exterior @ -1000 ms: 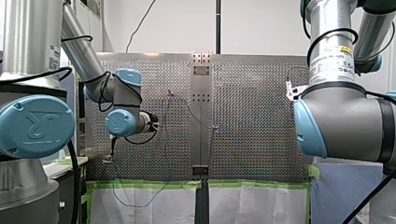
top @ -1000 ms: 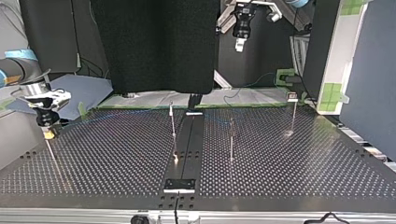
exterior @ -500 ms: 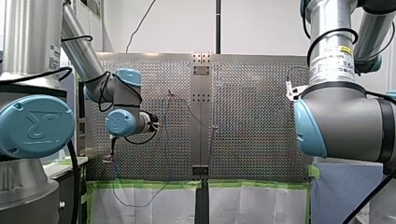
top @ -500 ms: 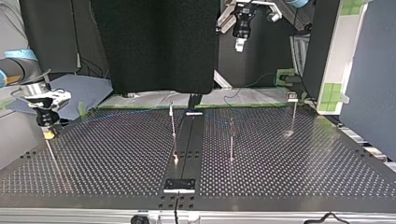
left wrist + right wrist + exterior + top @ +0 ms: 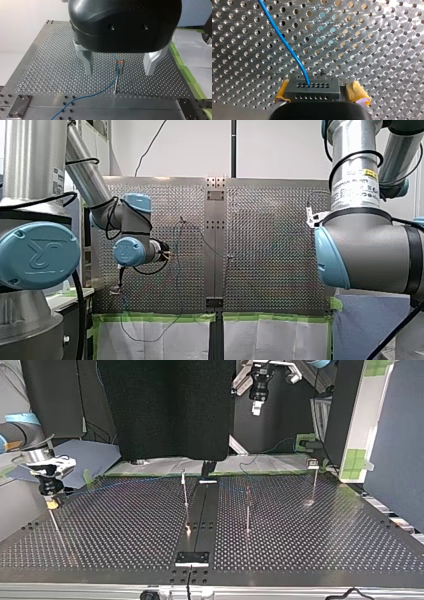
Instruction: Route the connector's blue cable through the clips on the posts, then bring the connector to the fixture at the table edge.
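- Black connector (image 5: 312,90): flat rectangular block with two rows of small holes across its face, the upper row larger than the lower.
- Thin, single-strand blue cable (image 5: 284,42) leaves one hole near the middle of the block. It curves away over the perforated metal table (image 5: 374,37).
- My right gripper (image 5: 320,95) pinches the connector by its two short ends. Yellow pads (image 5: 358,94) press against each end, and the block sits level.
- In the top view that gripper hangs over the table's edge at the view's left, toward the far corner. The connector is too small to make out there.
- My left gripper (image 5: 119,72) has a black body and metal fingers (image 5: 88,65) spread wide, with nothing held.
- A thin metal post (image 5: 116,80) shows in the gap between those fingers, apart from both, with an orange clip (image 5: 120,62) at its top.
- The cable meets the post at the clip, hangs in the air from it, then crosses above the plain metal strip (image 5: 140,107) toward the table's other half.
- In the top view the left gripper is well above the table, near its far edge.
- Green tape (image 5: 155,317) lines the table's edge in the front view, and the cable loops down over it.
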Robot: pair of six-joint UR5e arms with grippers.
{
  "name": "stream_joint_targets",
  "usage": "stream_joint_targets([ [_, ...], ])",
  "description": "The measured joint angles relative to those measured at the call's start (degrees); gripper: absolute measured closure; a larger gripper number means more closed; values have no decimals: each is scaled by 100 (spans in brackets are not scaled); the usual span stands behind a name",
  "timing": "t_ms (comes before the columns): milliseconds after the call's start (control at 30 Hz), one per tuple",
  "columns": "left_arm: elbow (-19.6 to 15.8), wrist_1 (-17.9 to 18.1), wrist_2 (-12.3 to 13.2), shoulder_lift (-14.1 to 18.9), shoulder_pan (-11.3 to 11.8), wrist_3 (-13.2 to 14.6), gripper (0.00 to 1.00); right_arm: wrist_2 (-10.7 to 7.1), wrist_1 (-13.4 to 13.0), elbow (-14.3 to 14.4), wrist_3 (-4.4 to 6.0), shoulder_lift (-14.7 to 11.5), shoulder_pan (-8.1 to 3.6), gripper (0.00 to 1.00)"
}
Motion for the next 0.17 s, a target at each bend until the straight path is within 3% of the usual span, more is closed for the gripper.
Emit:
stream_joint_targets([
  [167, 0, 0, 0, 0, 0, 0, 0, 0, 0, 0, 0, 0, 0, 0],
])
